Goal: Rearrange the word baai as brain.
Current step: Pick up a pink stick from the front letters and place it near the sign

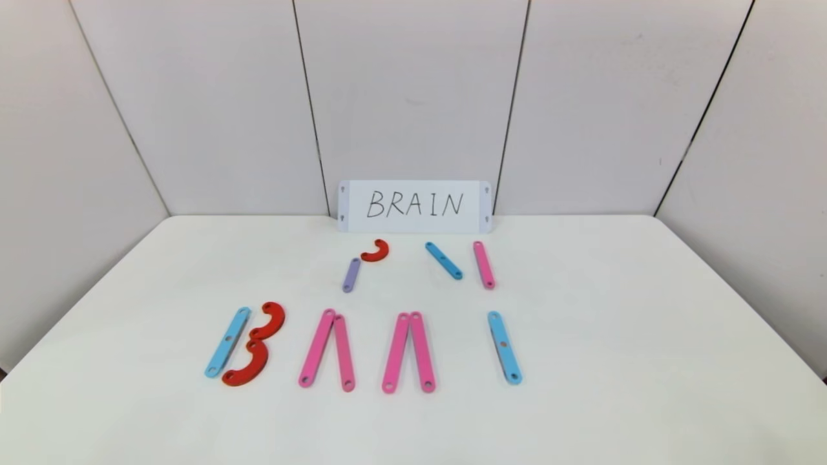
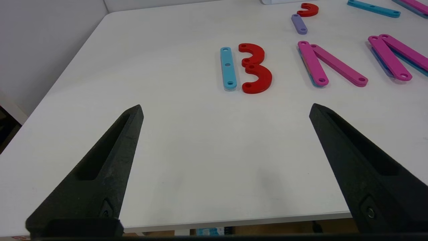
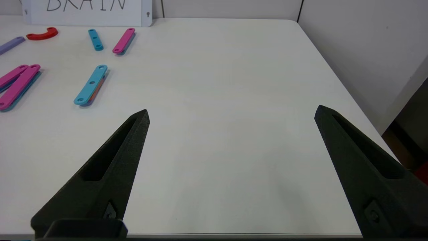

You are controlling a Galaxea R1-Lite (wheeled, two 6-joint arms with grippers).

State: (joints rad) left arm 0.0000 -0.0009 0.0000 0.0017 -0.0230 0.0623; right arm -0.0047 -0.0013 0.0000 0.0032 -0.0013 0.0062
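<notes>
Nothing rearranged yet, judging by the layout. Found the word baai (image 1: 362, 349) in a row on the table (image 1: 646, 361), nearer the robot than the white card (image 1: 415, 206) marked BRAIN. Read, from the card's left end toward its right: a B of a blue bar (image 1: 227, 342) and two red curves (image 1: 255, 345), touching; a first pink A (image 1: 326, 349); a second pink A (image 1: 408, 352); a lone blue bar as I (image 1: 504, 347).

Just in front of the card, spare pieces: short purple bar (image 1: 351, 275) and small red curve (image 1: 375, 250) close together below the card's left half; short blue bar (image 1: 444, 260) and pink bar (image 1: 483, 265) below its right half.

Still to do, by judgement: turn the first A into R with the purple bar and curve, and build N past the I.

Left gripper (image 2: 226, 108) spread wide, empty, raised by the table's near edge, well short of the B. Right gripper (image 3: 232, 112) likewise spread and empty, off to the right of the I.
</notes>
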